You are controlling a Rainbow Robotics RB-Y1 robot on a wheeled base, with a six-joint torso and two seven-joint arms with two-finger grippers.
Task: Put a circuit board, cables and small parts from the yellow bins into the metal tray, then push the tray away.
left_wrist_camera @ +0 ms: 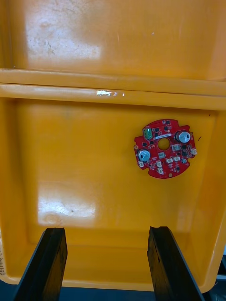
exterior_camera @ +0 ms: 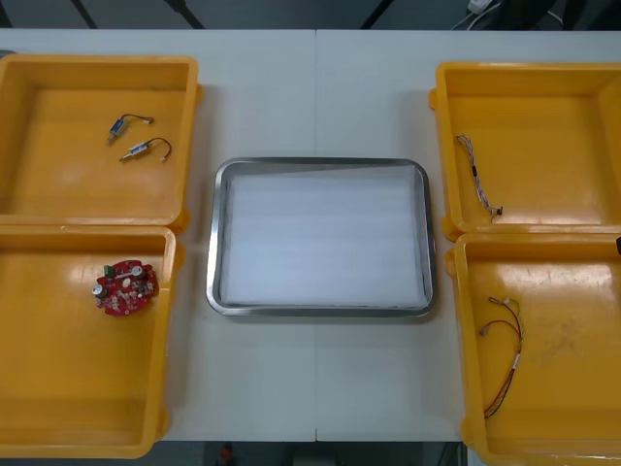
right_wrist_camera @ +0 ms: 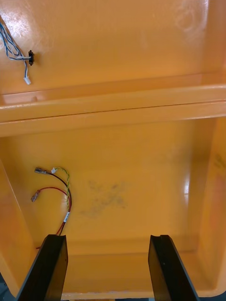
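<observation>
The metal tray (exterior_camera: 219, 243), white inside, lies in the middle of the table with nothing in it. A round red circuit board (exterior_camera: 125, 287) (left_wrist_camera: 164, 148) rests in the near left yellow bin (exterior_camera: 58, 388). My left gripper (left_wrist_camera: 106, 230) hovers open above that bin, the board ahead of its right finger. Two small metal parts (exterior_camera: 138, 136) lie in the far left bin (exterior_camera: 97, 73). My right gripper (right_wrist_camera: 108, 240) hangs open over the near right bin (exterior_camera: 572, 408), where a red and yellow cable (exterior_camera: 506, 354) (right_wrist_camera: 59, 188) lies ahead of its left finger.
A twisted blue and white cable (exterior_camera: 477, 175) (right_wrist_camera: 14, 51) lies in the far right bin (exterior_camera: 543, 83). Bare table runs between the bins and around the tray. The table's far edge is near the top of the front view.
</observation>
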